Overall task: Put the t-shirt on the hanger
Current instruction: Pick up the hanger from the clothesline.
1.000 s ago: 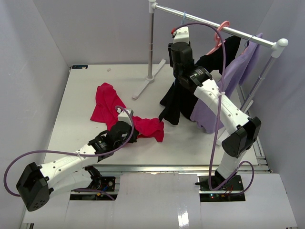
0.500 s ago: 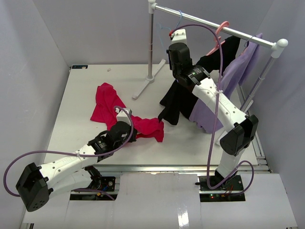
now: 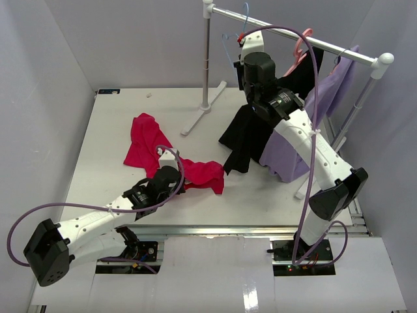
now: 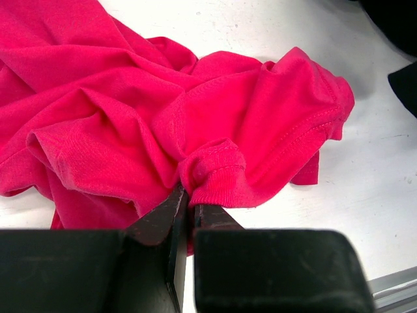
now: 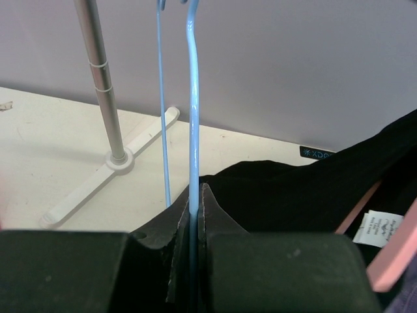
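Observation:
The red t-shirt [image 3: 148,147] lies crumpled on the white table, left of centre; it fills the left wrist view [image 4: 130,117]. My left gripper [image 3: 177,180] is shut on a folded hem of the t-shirt [image 4: 187,199], a little above the table. The light-blue wire hanger [image 3: 230,40] hangs from the rail at the back. My right gripper [image 3: 244,45] is raised at the rail and shut on one wire of the hanger [image 5: 193,130], which runs up between its fingers [image 5: 194,195].
A clothes rack [image 3: 293,36] stands at the back right, its pole and foot [image 3: 206,98] on the table. A black garment [image 3: 246,137] on a pink hanger [image 3: 301,47] and a lavender garment [image 3: 326,98] hang from it beside my right arm.

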Action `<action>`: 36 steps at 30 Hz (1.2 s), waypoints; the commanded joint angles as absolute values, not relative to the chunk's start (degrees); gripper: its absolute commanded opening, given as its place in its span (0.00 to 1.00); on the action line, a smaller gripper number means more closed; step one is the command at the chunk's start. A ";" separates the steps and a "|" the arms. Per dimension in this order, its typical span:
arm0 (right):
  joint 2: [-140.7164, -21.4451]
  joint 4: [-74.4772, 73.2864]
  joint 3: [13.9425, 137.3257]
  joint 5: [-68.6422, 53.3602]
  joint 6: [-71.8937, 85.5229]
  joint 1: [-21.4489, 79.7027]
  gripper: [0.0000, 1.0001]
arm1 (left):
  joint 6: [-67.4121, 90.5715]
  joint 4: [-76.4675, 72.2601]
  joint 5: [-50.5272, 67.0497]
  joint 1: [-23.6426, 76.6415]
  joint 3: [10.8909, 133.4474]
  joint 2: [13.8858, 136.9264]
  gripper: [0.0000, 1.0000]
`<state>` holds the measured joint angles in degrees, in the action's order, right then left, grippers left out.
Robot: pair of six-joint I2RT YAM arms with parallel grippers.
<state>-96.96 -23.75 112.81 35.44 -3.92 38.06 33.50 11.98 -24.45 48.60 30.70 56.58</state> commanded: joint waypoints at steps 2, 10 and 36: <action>-93.25 -19.06 113.90 36.10 -7.52 38.41 0.08 | 33.75 11.88 -25.12 48.85 31.52 55.99 0.00; -90.58 -21.23 111.52 33.03 -6.04 38.50 0.08 | 34.12 12.36 -25.50 48.78 31.25 53.97 0.00; -47.66 -22.53 69.68 5.21 -3.85 43.86 0.08 | 29.99 27.41 -3.03 28.41 58.89 69.58 0.00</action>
